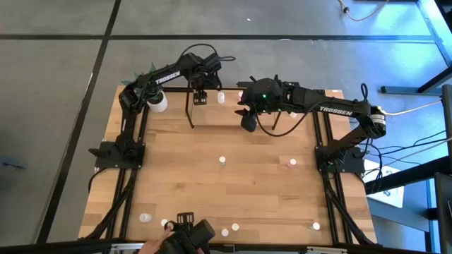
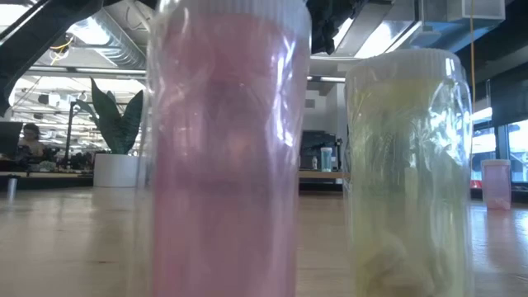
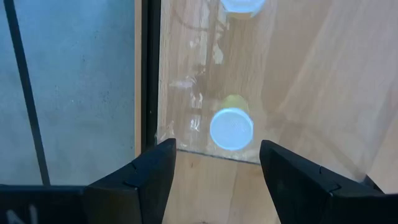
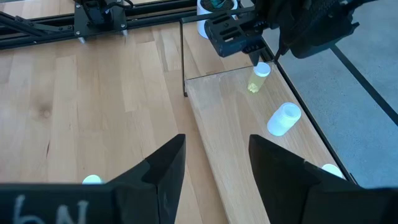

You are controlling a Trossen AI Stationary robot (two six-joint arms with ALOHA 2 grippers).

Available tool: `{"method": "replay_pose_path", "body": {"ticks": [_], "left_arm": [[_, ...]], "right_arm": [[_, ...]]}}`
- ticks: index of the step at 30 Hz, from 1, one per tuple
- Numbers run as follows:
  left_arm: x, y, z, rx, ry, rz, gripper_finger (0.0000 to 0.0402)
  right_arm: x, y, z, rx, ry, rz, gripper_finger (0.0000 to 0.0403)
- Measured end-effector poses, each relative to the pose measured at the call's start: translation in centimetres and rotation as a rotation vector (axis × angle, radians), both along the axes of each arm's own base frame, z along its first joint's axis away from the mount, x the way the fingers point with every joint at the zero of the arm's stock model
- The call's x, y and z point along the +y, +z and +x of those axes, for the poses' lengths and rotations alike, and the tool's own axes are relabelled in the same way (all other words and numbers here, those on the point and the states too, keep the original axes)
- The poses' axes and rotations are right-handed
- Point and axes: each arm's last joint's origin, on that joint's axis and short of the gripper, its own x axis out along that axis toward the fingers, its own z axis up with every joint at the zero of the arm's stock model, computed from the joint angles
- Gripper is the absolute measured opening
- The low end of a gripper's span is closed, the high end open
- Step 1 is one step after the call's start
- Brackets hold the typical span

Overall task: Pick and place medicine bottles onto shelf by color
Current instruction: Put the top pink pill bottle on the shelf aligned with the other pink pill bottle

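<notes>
Left hand over the shelf, yellow bottle right below it

Our left hand (image 3: 214, 165) hangs open above a tiny yellowish white-capped medicine bottle (image 3: 231, 126) standing near the end of the small light wooden shelf with thin black frames (image 1: 191, 106). Our right hand (image 4: 214, 162) is open too, further along that shelf board, near a white bottle (image 4: 283, 119). More tiny bottles (image 1: 222, 160) sit scattered across the wooden bench (image 1: 268, 190).

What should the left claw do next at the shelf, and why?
Probably lift straight up: the left claw is open above the yellowish bottle, which stands upright on the shelf, clear of its fingers. The right claw waits open near the shelf.
</notes>
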Motion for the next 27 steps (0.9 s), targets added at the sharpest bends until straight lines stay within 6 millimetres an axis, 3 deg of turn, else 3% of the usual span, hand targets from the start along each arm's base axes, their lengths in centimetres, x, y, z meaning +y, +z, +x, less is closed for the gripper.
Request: {"method": "replay_pose_path", "body": {"ticks": [7, 13, 27], "left_arm": [[-0.6, 1.9, 0.0, -0.026, 0.048, -0.041, 0.0226], [-2.2, 4.1, -0.2, -0.062, 0.09, -0.116, 0.0226], [-9.0, 13.4, -4.3, -0.354, 0.136, -0.076, 0.0226]], "right_arm": [[0.0, 0.0, 0.0, 0.0, 0.0, 0.0, 0.0179], [0.0, 0.0, 0.0, 0.0, 0.0, 0.0, 0.0179], [0.0, 0.0, 0.0, -0.001, 0.0, 0.0, 0.0179]]}}
